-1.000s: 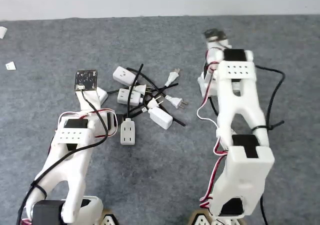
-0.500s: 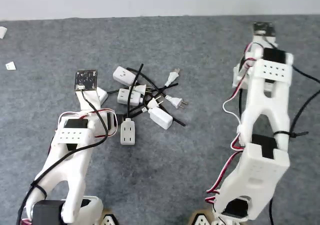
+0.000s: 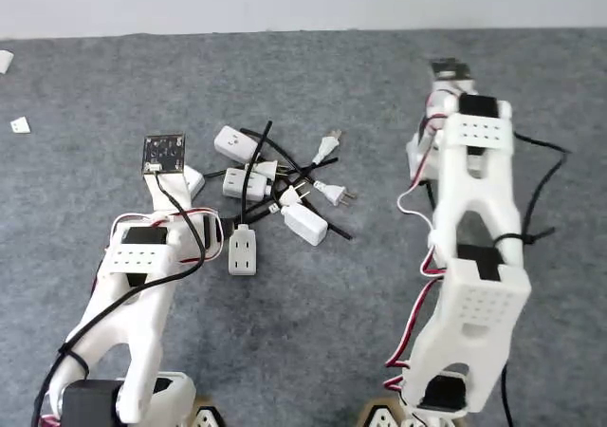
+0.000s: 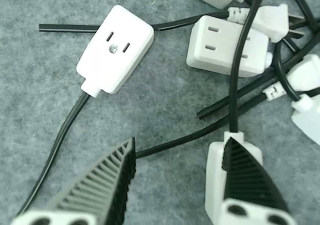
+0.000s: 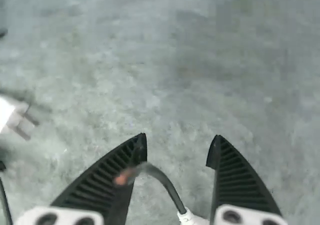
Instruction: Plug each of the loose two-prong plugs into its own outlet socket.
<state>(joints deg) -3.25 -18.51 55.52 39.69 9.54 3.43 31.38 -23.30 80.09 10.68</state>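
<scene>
Open-jawed now, my left gripper (image 4: 180,145) hovering just beside the single outlet socket (image 4: 115,47), my right gripper (image 5: 180,136) well apart from it over bare carpet (image 5: 200,60), so I reckon I pin that socket flat, then fetch a two-prong plug (image 3: 330,193) lying near it, prongs squared.

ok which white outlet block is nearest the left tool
The outlet block partly covered by the left tool; the other blocks lie clear of it, farther off.

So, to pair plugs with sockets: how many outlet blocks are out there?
5 outlet blocks: one left of the tangle, three within it, one nearest the left gripper. Cables may hide others.
</scene>
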